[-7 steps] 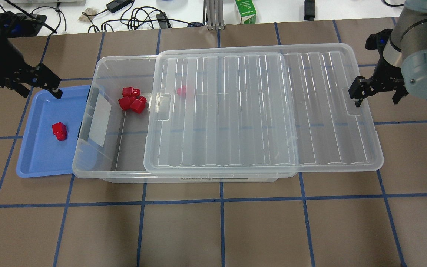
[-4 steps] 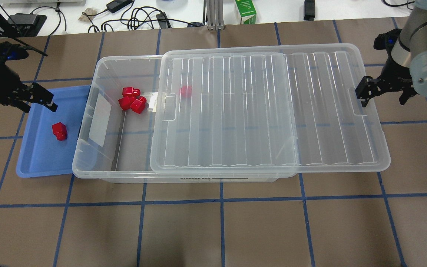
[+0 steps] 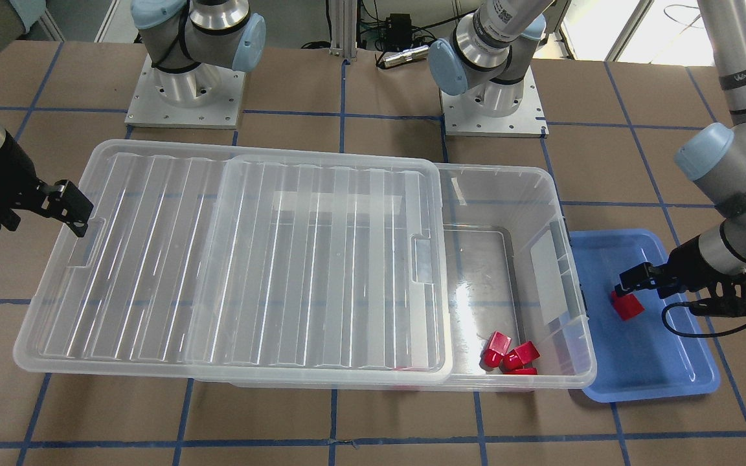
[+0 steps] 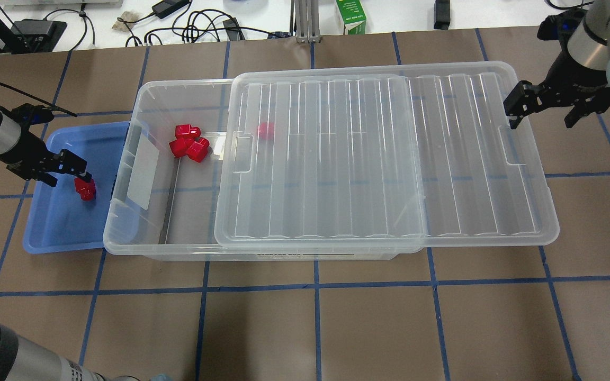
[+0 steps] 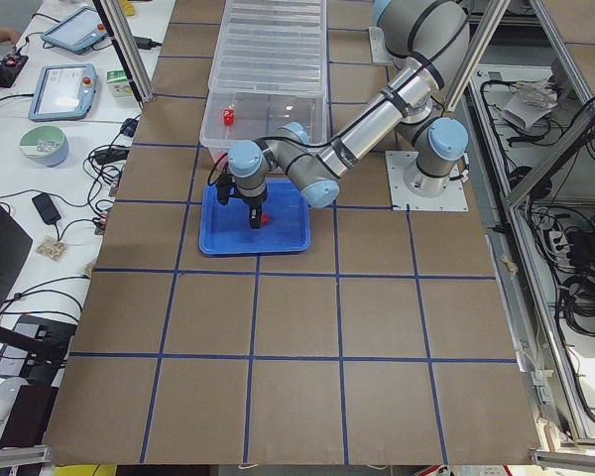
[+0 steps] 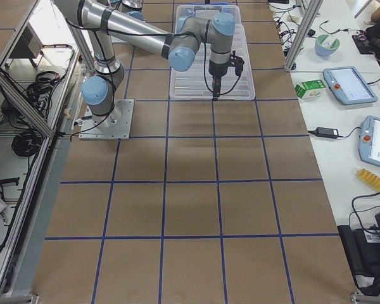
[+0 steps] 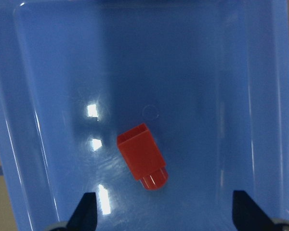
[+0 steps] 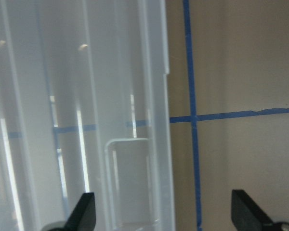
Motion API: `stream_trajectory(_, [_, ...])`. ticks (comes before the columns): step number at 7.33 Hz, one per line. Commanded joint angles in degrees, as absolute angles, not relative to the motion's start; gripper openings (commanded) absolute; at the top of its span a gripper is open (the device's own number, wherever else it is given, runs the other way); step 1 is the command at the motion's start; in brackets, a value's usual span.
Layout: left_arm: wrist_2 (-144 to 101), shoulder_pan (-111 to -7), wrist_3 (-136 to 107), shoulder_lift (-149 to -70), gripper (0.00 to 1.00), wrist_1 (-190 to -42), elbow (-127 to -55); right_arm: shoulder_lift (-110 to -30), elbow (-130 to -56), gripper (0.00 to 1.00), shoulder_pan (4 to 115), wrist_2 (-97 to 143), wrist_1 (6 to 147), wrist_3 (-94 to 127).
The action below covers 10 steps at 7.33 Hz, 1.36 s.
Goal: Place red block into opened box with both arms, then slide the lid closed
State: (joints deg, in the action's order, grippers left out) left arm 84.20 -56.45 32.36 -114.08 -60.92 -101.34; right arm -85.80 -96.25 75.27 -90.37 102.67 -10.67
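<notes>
One red block (image 4: pixel 85 188) (image 7: pixel 142 157) lies in the blue tray (image 4: pixel 61 227), left of the box. My left gripper (image 4: pixel 70 181) (image 7: pixel 166 216) hangs open just above it, the block nearer one finger than the other. The clear box (image 4: pixel 178 84) holds three red blocks (image 4: pixel 189 143) (image 3: pixel 511 355) at its open left end, and another (image 4: pixel 266 129) shows through the lid. The ribbed lid (image 4: pixel 363 159) covers the box's right part and overhangs its right end. My right gripper (image 4: pixel 544 112) (image 8: pixel 164 216) is open, above the lid's right edge, holding nothing.
The blue tray (image 3: pixel 661 369) butts against the box's clasp end. Cables and a green carton (image 4: pixel 351 18) lie on the white bench beyond the table's far edge. Both arm bases (image 3: pixel 493 107) stand on the near side of the box. Brown table with blue tape lines lies in front.
The lid slid a little to the right, then stopped. My left gripper came down over the tray to the red block. My right gripper rose a little above the lid's end recess.
</notes>
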Motion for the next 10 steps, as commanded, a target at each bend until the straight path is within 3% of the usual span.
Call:
stream_trajectory(1, [84.72,-56.43,26.49,-116.88,1.0,-57.77,-100.98,-90.94,-91.33,1.0,79.6,-83.94,89.72,-4.17])
stream_trajectory(3, [85.17,-57.04,18.67,-118.91,1.0,-54.94,-100.99,-93.25,-90.71,1.0,87.76,-84.54,89.12,11.78])
stream_trajectory(4, [85.25,-57.21,18.29,-118.92,0.86,-55.11,-101.51,-92.9,-90.36,1.0,90.15,-87.42,89.56,13.17])
stream_trajectory(5, [85.34,-57.56,18.28,-118.83,0.57,-55.19,-100.99,-92.64,-90.26,1.0,90.35,-89.63,90.26,13.01])
stream_trajectory(6, [85.25,-58.18,18.54,-118.13,0.21,-55.8,-100.99,-92.72,-90.18,1.0,90.35,-89.82,90.35,12.31])
stream_trajectory(7, [85.17,-58.18,18.63,-117.6,0.0,-56.07,-100.9,-92.46,-89.04,1.0,90.35,-89.91,90.18,12.04])
stream_trajectory(10, [85.43,-58.88,18.89,-115.59,0.0,-63.84,-96.8,-91.58,-87.71,1.0,90.35,-89.91,89.13,12.04])
